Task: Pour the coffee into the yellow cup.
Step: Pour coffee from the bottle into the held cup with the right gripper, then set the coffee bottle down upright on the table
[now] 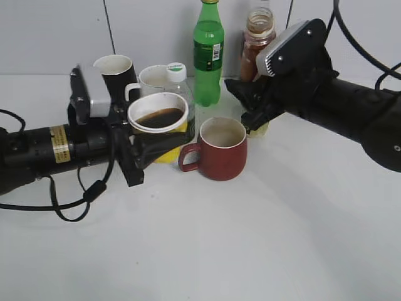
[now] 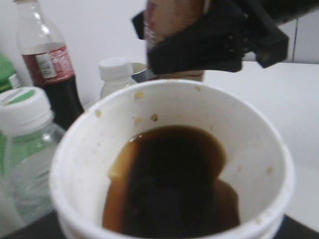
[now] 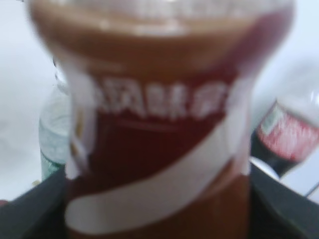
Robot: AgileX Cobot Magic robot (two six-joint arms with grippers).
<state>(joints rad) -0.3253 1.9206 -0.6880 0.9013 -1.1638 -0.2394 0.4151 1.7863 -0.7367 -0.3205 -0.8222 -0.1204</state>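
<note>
The yellow cup [image 1: 160, 125], coffee [image 2: 169, 184] pooled inside, sits clamped in the left hand [image 1: 141, 147] just left of the red mug [image 1: 219, 149]. Behind that mug, the right hand [image 1: 250, 103] is clamped on the upright Nescafe bottle [image 1: 258, 37].

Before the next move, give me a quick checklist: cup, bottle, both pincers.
1. Yellow cup held by left pincer: ok, the black fingers close around its body.
2. Coffee in the cup: ok, dark liquid covers the bottom, well below the rim.
3. Coffee bottle in right pincer: ok, gripped and upright.
4. Bottle clear of the cup: ok, it stands behind and to the right of it.
5. Splashes: not ok, small brown spots on the cup's inner wall.
6. Coffee left in the bottle: cannot tell, the right wrist view is blurred.
</note>
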